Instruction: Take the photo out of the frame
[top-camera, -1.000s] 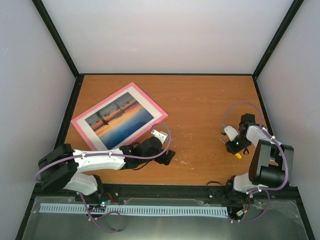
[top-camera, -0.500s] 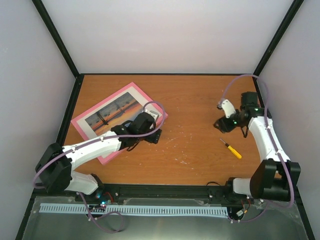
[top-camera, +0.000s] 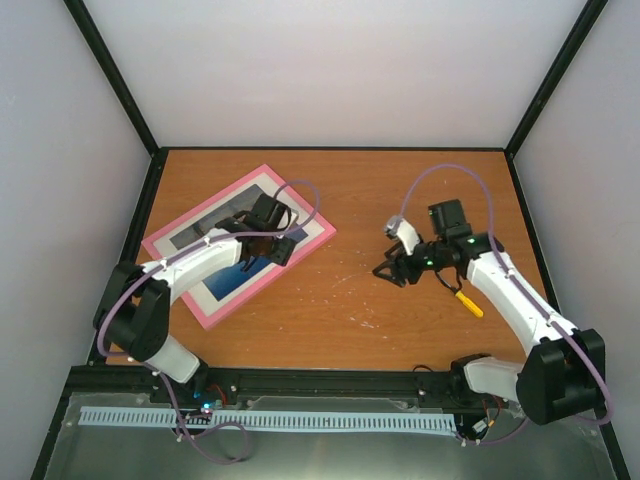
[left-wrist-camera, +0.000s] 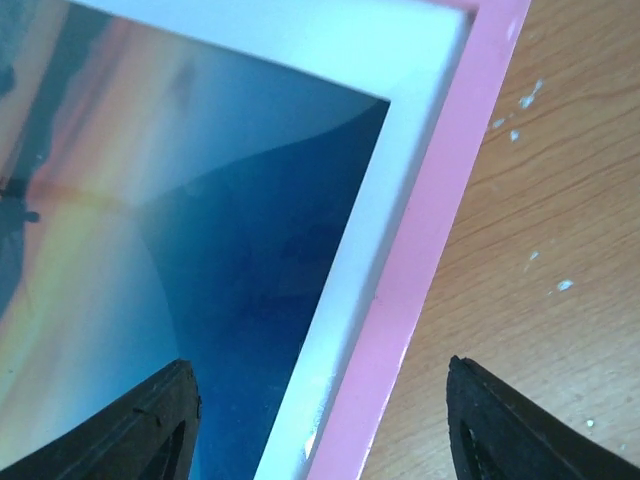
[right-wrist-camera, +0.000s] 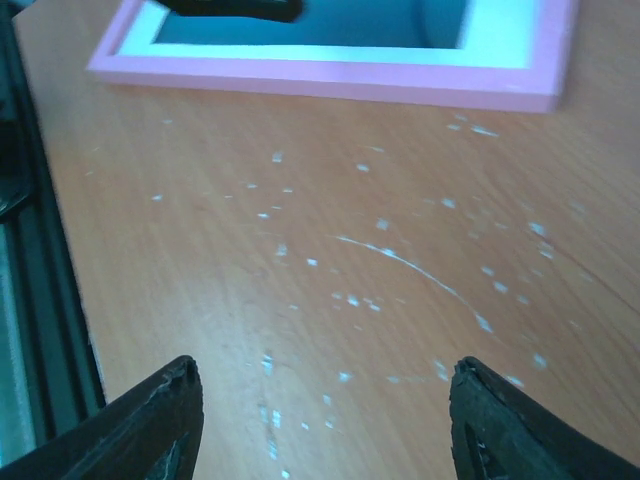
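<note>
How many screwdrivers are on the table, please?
1: a yellow-handled screwdriver on the table, right of centre, partly covered by the right arm. Another could hide under the arms.

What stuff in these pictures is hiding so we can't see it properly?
Top view: the left arm lies across the photo and hides its middle.
Left wrist view: only one corner of the frame shows; the picture's edges cut off the rest.
Top view: the right arm covers the tip of the screwdriver.
Every view: the frame lies picture side up, so its back is unseen.
</note>
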